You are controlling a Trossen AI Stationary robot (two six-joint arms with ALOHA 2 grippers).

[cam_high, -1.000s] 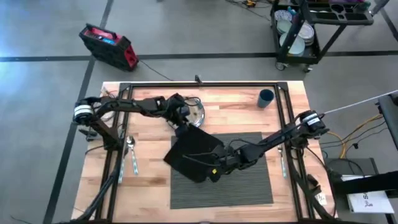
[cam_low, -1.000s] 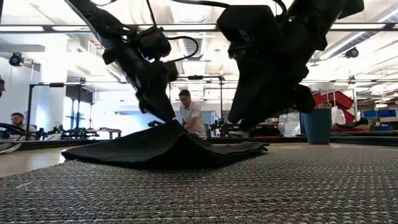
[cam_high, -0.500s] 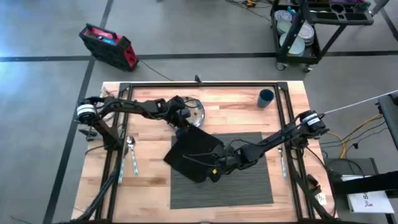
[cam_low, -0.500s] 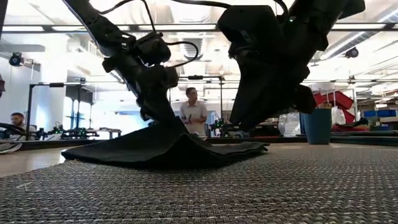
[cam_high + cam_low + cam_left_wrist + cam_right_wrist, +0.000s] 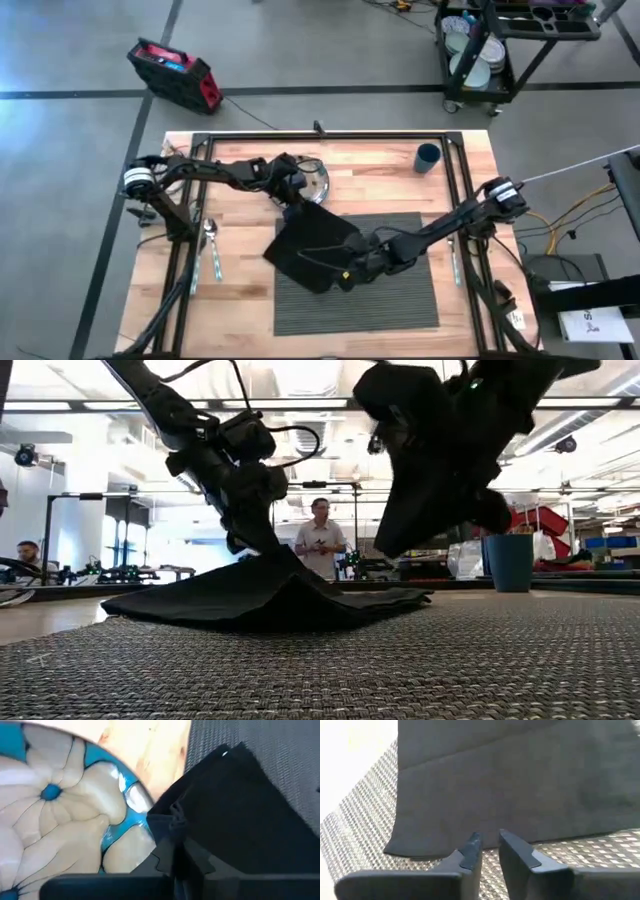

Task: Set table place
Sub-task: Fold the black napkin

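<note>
The placemat (image 5: 390,290) lies on the table (image 5: 240,290), a black napkin (image 5: 312,245) draped over its corner nearest the plate (image 5: 318,182). Left gripper (image 5: 293,210) pinches the napkin's plate-side corner, probably to drag it clear; right gripper (image 5: 489,851), nearly pressed together, hovers at its opposite edge

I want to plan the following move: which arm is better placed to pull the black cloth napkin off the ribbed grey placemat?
Probably the left. Its gripper already pinches the black cloth napkin at the corner nearest the flower-patterned plate, while the right gripper hovers just clear of the opposite edge, nearly shut and empty.
</note>
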